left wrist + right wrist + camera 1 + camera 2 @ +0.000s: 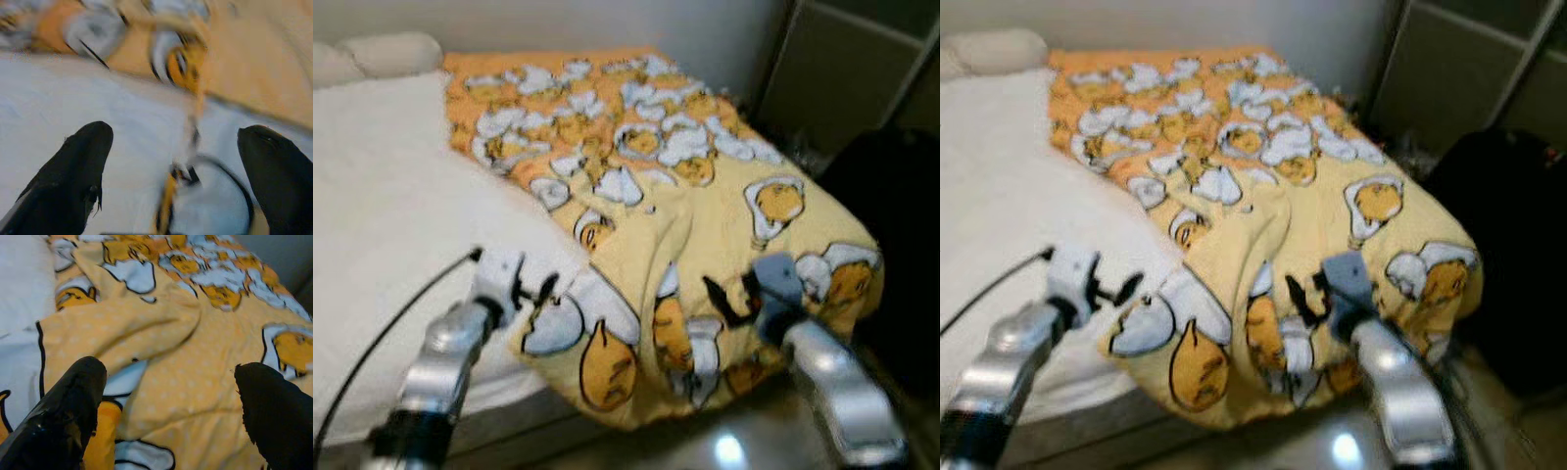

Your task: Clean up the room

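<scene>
Blanket rumpled at the bed's near corner, both grippers parted over it

Blanket [705, 186] of yellow and orange cloth, printed with white-and-yellow egg figures, lay spread over the far side of the bed [382, 215] and hung rumpled over its near corner. A thick fold ran down its middle toward the hanging edge. The left gripper [536, 291] hovered at the blanket's near-left edge, where the cloth met the white sheet [98, 127]; its fingers [73, 171] stood wide apart with nothing between them. The right gripper [729, 299] was over the draped part near the corner, just beside the fold, its fingers [68, 411] also spread and empty above the yellow cloth. A pale pillow [386, 51] sat at the bed's far end against the wall. A dark bag-like shape [1508, 245] stood right of the bed, below a shelf unit [1469, 69]. The floor [724, 446] beneath was glossy.
</scene>
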Controlling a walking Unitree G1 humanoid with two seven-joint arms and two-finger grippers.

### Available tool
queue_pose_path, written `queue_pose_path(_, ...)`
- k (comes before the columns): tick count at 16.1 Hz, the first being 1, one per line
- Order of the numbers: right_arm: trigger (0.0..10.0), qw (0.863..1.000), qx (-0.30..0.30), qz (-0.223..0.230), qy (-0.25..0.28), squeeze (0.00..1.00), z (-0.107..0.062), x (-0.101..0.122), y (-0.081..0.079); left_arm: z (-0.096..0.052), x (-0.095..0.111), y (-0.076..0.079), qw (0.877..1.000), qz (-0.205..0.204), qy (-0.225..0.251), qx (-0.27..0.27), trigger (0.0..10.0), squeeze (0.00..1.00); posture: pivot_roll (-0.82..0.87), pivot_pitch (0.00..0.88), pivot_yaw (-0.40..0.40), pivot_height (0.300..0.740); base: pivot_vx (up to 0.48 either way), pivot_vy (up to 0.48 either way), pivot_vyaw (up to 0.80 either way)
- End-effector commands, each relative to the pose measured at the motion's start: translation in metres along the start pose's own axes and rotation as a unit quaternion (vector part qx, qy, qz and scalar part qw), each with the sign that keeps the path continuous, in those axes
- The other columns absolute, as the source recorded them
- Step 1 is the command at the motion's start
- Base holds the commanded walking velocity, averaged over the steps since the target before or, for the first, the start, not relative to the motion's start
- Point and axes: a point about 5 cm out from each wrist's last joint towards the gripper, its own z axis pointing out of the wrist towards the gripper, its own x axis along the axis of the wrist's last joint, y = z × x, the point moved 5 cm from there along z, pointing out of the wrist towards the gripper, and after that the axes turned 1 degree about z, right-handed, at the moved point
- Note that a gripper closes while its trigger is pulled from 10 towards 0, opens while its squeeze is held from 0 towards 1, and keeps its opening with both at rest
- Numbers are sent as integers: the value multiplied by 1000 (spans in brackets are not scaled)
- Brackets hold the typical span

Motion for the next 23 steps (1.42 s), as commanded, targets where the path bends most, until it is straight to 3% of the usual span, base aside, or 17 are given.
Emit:
queue_pose_path(1,10000,1000,29,-8,1,0,0,5,-6,4,-5,0,1000,16,-15,-17,10000,298,-108,0,-26,740,0,0,0)
queue_pose_path(2,10000,997,67,-28,-2,0,-3,9,-13,10,-13,0,999,28,-32,-31,10000,118,-120,0,-17,740,0,0,0)
queue_pose_path(4,10000,993,110,-49,-8,0,-11,12,-21,14,-26,-1,996,45,-62,-44,10000,0,-155,0,5,740,0,0,0)
queue_pose_path(5,10000,984,162,-66,-19,0,-22,13,-31,19,-34,-4,994,59,-83,-46,10000,0,-171,0,14,740,0,0,0)
queue_pose_path(8,10000,975,205,-82,-35,0,-33,15,-39,25,-37,-8,993,65,-94,-38,10000,0,-217,0,15,740,0,0,0)
queue_pose_path(13,10000,969,221,-92,-64,0,-48,14,-35,30,-45,-5,989,85,-119,-26,10000,0,-256,0,-38,740,0,0,0)
queue_pose_path(17,10000,965,232,-96,-79,0,-54,15,-41,30,-51,-9,986,94,-141,-5,10000,0,-291,57,-63,740,0,0,0)
queue_pose_path(20,10000,964,234,-94,-82,0,-53,17,-44,32,-53,1,984,92,-151,-33,10000,0,-300,69,-52,740,0,0,0)
queue_pose_path(21,10000,964,234,-93,-82,0,-52,17,-44,32,-54,3,983,92,-154,-41,8784,0,-302,70,-46,740,0,0,0)
queue_pose_path(22,10000,963,240,-88,-85,0,-54,17,-46,32,-56,6,980,101,-163,-54,3647,0,-302,72,-37,740,0,0,0)
queue_pose_path(23,10000,960,250,-88,-87,0,-56,17,-47,31,-57,6,978,109,-168,-56,2902,0,-300,74,-30,740,0,0,0)
